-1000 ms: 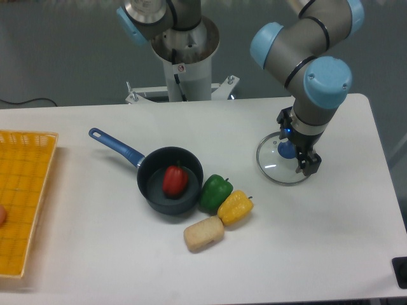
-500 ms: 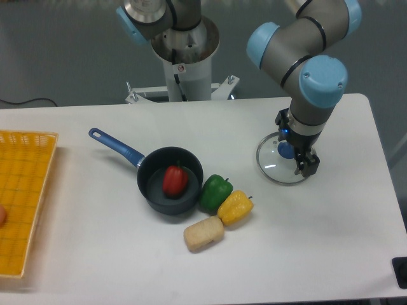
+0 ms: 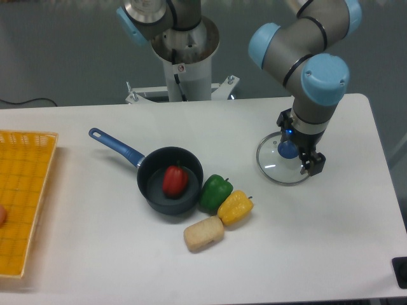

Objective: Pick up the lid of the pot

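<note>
My gripper (image 3: 298, 143) is at the right side of the table, pointing down over the pot lid (image 3: 270, 168). Its two dark fingertips are apart, one toward the back and one nearer the front right. The lid is a clear disc with a pale rim, lying flat, and its blue knob (image 3: 288, 150) shows just left of the gap between the fingers. The arm hides the lid's right part. How high the fingertips are above the lid, I cannot tell.
Left of the lid are a black pan (image 3: 149, 189) with a blue handle and a red pepper (image 3: 175, 180) inside, a green pepper (image 3: 217, 192), a yellow pepper (image 3: 235, 207) and a tan block (image 3: 203, 233). An orange crate (image 3: 32, 190) stands far left.
The gripper has turned a little and shifted slightly over the lid, so more of the blue knob shows. Its fingers stay apart, and the lid and other objects have not moved.
</note>
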Motion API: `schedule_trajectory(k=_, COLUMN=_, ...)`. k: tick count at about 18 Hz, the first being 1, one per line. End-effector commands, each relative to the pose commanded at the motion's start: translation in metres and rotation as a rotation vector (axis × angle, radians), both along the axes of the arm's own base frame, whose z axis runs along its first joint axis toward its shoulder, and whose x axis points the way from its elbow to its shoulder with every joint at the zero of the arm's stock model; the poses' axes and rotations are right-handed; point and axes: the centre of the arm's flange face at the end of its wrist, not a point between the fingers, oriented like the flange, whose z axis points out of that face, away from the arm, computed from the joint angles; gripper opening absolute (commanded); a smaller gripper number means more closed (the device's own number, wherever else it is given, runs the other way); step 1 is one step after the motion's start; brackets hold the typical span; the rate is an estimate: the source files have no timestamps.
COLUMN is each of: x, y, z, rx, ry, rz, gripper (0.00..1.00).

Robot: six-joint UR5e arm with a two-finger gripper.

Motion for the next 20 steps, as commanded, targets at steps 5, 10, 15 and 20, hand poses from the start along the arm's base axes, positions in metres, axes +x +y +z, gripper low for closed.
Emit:
schedule_trajectory(k=5, x=0.002, y=-0.03, z=-0.04, rx=0.013, ry=-0.007, rz=-0.036, gripper=1.0)
schedule_trajectory(k=10, x=0.004, y=-0.056, z=-0.062, rx=0.014, ry=-0.012, rz=-0.041, gripper=1.0)
schedule_trajectory(k=15, x=-0.001, y=-0.106, z=-0.07, rx=0.051, ry=-0.05, rz=0.061, gripper=1.0)
schedule_trajectory(k=20, x=-0.007, y=-0.138, z=-0.074, rx=0.103, ry=-0.079, rz=0.274, gripper=1.0)
